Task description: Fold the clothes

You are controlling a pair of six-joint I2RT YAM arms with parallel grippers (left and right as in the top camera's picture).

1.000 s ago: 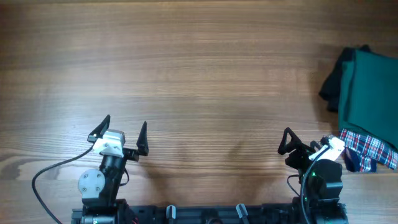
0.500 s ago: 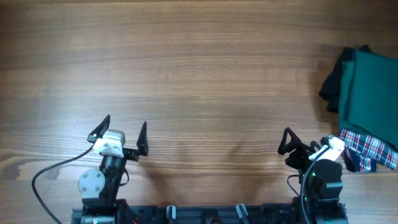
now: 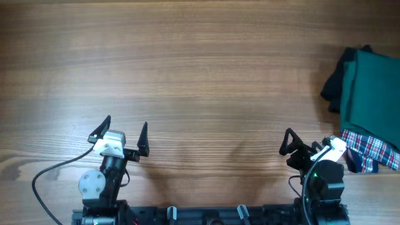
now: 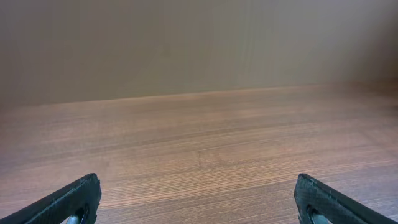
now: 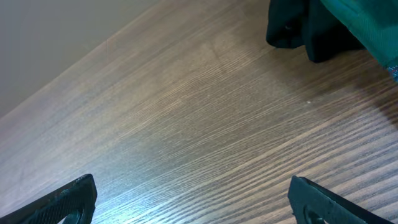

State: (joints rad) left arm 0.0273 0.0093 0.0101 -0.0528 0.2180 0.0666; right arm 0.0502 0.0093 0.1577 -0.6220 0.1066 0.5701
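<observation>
The clothes, a dark green garment [image 3: 372,94] with a black one and a plaid one, lie bunched at the table's far right edge and show at the top right of the right wrist view [image 5: 364,22]. My right gripper [image 3: 307,142] stands open near the front edge, left of and in front of the clothes, with bare wood between its fingers [image 5: 193,199]. Far to the left, my left gripper [image 3: 126,122] is also open and empty over bare wood [image 4: 199,199], well away from the clothes.
A black garment [image 3: 332,84] lies under the green one's left side and appears in the right wrist view [image 5: 298,28]. A red-white-blue plaid cloth [image 3: 370,151] sits just right of the right gripper. The wooden table [image 3: 200,75] stretches wide to the left.
</observation>
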